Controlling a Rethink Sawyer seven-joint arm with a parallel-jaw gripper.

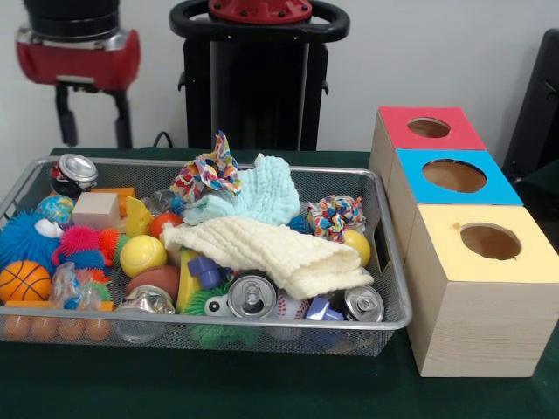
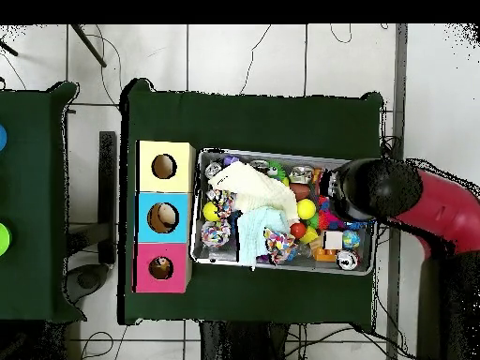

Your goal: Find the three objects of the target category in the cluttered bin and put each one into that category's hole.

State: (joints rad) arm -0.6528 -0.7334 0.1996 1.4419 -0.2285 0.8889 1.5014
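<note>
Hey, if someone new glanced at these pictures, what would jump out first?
First, the large silver wire-mesh basket crammed with bright toys, with a cream knitted cloth and a pale blue cloth draped across the heap. Beside it stand three pale wooden boxes topped red, blue and yellow, each with a round hole. The red and black arm hangs above the basket's far corner.

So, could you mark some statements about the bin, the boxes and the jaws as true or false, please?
1. In the front view, the red-topped box stands farthest from the camera. True.
2. A cream cloth lies on top of other things in the wire bin. True.
3. The jaws are shut on a drink can. False: they stand apart and empty, above the bin's left end in the front view.
4. The small orange basketball lies inside the blue-topped box. False: it lies in the bin, at its near left corner.
</note>
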